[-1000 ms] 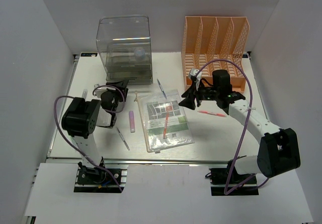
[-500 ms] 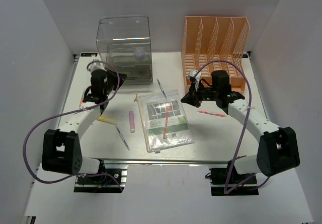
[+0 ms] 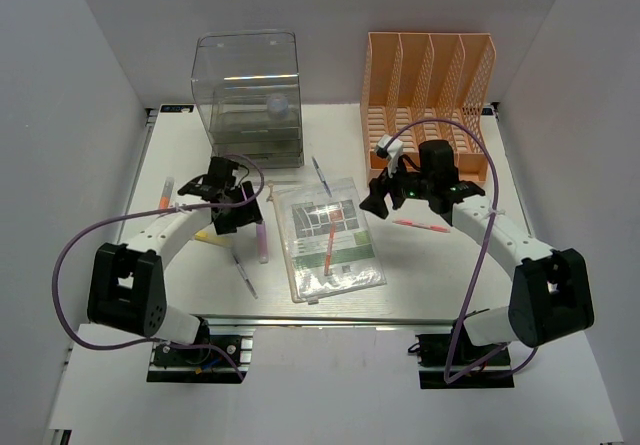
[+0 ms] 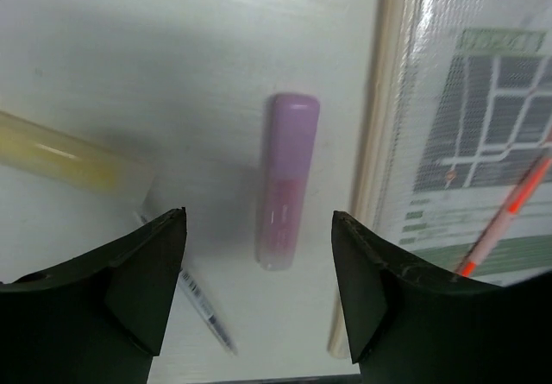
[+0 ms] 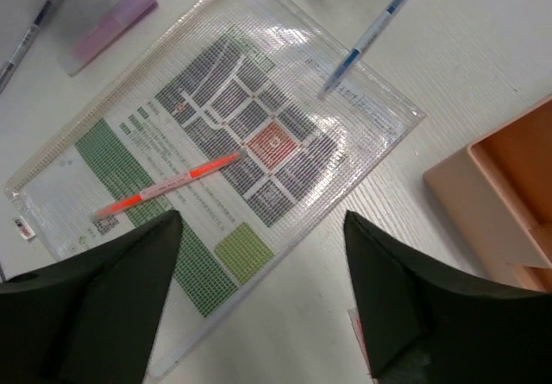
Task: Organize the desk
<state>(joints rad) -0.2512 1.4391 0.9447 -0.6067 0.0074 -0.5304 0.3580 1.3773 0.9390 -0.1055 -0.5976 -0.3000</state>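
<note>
The white desk (image 3: 430,270) holds a clear mesh pouch (image 3: 330,240) with a printed sheet inside and an orange pen (image 3: 329,247) lying on it. A pink tube (image 3: 262,242) lies left of the pouch. My left gripper (image 3: 232,208) is open and empty, hovering over the pink tube (image 4: 287,181), which lies between its fingertips in the left wrist view. My right gripper (image 3: 378,200) is open and empty above the pouch's right edge (image 5: 216,142). The orange pen (image 5: 168,187) lies just ahead of its fingers.
A yellow highlighter (image 4: 60,151) and a thin pen (image 3: 243,275) lie near the tube. A blue pen (image 3: 320,175) lies at the pouch's far edge. A red pen (image 3: 420,225) lies right of the pouch, an orange marker (image 3: 164,193) far left. Clear drawer box (image 3: 248,95) and orange file rack (image 3: 430,95) stand at the back.
My left arm has unfolded, reached to the front of the clear drawer box, then come back and down over the pink tube. My right gripper has barely shifted.
</note>
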